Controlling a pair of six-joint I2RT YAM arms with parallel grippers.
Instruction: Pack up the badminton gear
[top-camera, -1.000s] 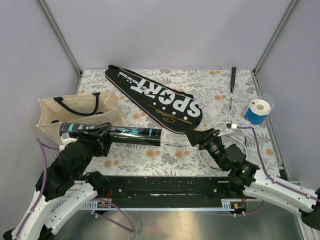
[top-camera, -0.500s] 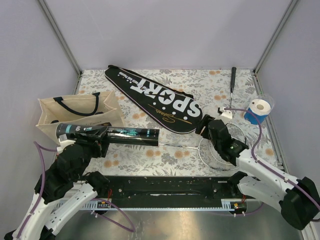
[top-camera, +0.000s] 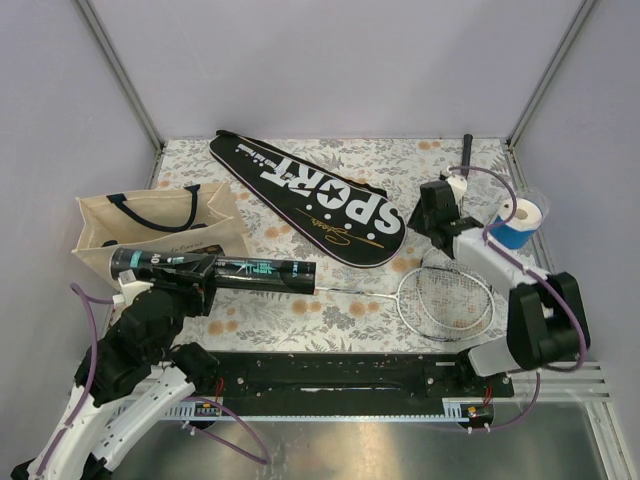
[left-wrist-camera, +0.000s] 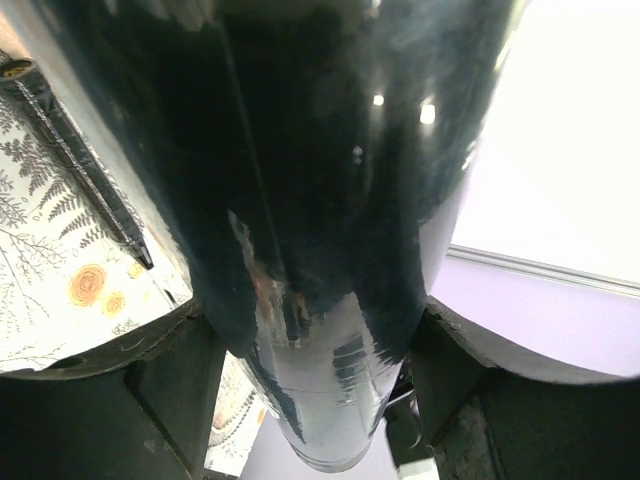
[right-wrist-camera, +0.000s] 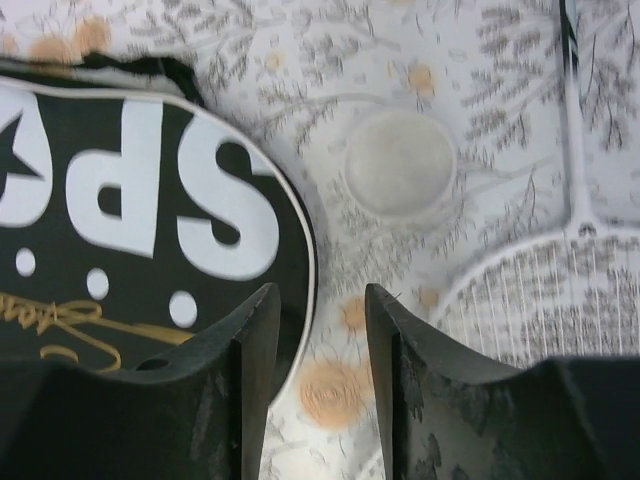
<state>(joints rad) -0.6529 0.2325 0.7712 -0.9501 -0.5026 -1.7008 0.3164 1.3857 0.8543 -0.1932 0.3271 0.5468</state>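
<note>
My left gripper (top-camera: 200, 268) is shut on the long black tube with teal print (top-camera: 262, 270). It holds the tube level, with one end over the front of the tote bag. The tube fills the left wrist view (left-wrist-camera: 320, 200) between the fingers (left-wrist-camera: 150, 380). My right gripper (top-camera: 432, 222) is open and empty, low over the table between the wide end of the black "SPORT" cover (top-camera: 310, 195) and the racket shaft. In the right wrist view, a round, translucent lid lies just beyond the open gripper (right-wrist-camera: 318, 300), with the cover (right-wrist-camera: 120, 210) to its left. The silver racket (top-camera: 445, 300) lies at the right; its head shows in the right wrist view (right-wrist-camera: 540, 290).
A beige tote bag with black handles (top-camera: 150, 225) stands at the left. A blue and white roll (top-camera: 517, 222) sits by the right wall. The racket handle (top-camera: 466, 150) reaches the back right corner. A black rail (top-camera: 320, 370) runs along the near edge.
My right arm swung from the near side of the racket head to the back right, beside the cover's wide end. My left gripper moved the tube slightly left, towards the bag.
</note>
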